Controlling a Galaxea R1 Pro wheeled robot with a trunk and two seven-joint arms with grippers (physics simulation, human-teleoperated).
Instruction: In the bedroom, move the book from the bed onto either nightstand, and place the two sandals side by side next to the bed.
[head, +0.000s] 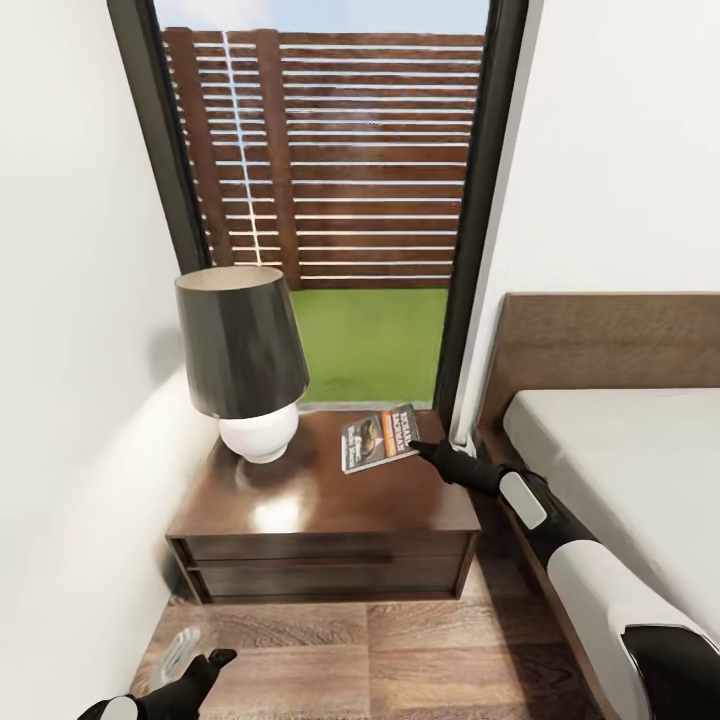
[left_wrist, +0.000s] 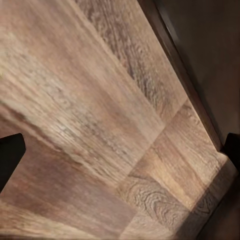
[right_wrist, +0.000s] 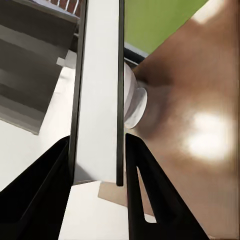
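Book (head: 380, 437) is held face up in the right claw, in the air above the nightstand (head: 300, 505), between the lamp (head: 245, 350) and the nightstand's bed-side edge. It is well in from the front edge, so I judge it won't slip off.

Right claw (head: 425, 450) reaches in from the bed (head: 620, 450) side of the nightstand and meets the book's near corner. Approaching low from that side keeps the arm away from the lamp.

Left claw (head: 205, 662) hangs low over the floor (left_wrist: 100, 100) in front of the nightstand, parked out of the way.

Right wrist view adds what the head view cannot: the book seen edge-on, pale pages between dark covers, one finger against each cover. I read the right claw as clamped on the book, not yet let go.

Left wrist view: fingertips at opposite margins with bare planks between them, so the left claw is apart and holds nothing
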